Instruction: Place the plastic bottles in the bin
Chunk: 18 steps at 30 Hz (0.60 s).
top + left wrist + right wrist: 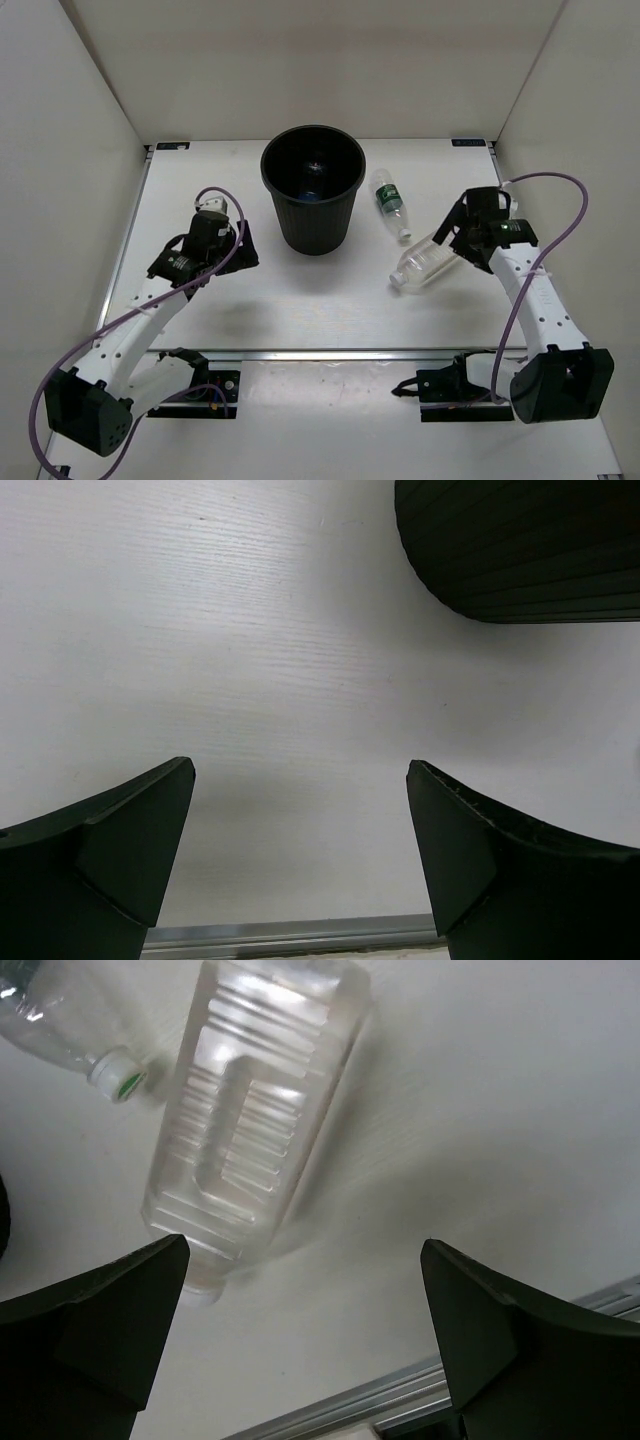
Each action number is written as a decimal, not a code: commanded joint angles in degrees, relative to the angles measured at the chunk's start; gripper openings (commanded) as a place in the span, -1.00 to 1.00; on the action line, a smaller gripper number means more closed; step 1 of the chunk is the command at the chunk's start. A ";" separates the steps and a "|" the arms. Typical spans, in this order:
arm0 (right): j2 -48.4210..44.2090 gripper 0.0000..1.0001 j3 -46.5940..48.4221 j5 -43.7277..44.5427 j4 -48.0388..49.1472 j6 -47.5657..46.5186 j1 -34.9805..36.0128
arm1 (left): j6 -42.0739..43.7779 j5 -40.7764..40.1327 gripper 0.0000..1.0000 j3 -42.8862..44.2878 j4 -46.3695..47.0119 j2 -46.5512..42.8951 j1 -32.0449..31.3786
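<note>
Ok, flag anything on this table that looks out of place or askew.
Two bottles lie on their sides right of the upright bin: a green-labelled bottle and a larger clear bottle, at angles to each other. No spill or damage shows.

- Bin (313, 190): black all over, its outer wall finely ribbed (clearest in the left wrist view).
- Small bottle (390, 203) toward the counter's far edge: clear, dark green label, white cap.
- Larger bottle (428, 262): clear, unlabelled, stepped moulded ridges.
- Counter (330, 300): plain white.
</note>
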 commanded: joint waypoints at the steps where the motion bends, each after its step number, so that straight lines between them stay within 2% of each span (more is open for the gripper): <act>1: -1.53 0.98 0.42 0.88 1.03 7.18 5.48 | 1.19 0.56 0.98 1.94 0.96 0.71 -0.33; 5: -2.58 0.99 -4.41 -2.00 3.91 12.11 8.93 | 1.11 2.83 0.97 0.45 1.23 0.27 0.46; 11: -4.26 0.98 -9.51 -4.46 5.59 19.92 18.15 | 1.20 1.96 0.98 -0.96 0.08 -0.61 0.90; 14: -3.12 0.98 -12.06 -3.60 7.34 24.85 24.03 | 1.54 2.31 0.98 -1.14 0.17 -0.78 0.64; 18: -2.59 0.98 -16.62 -1.40 13.48 29.60 26.60 | 1.28 2.84 0.98 -0.70 0.00 -0.79 0.72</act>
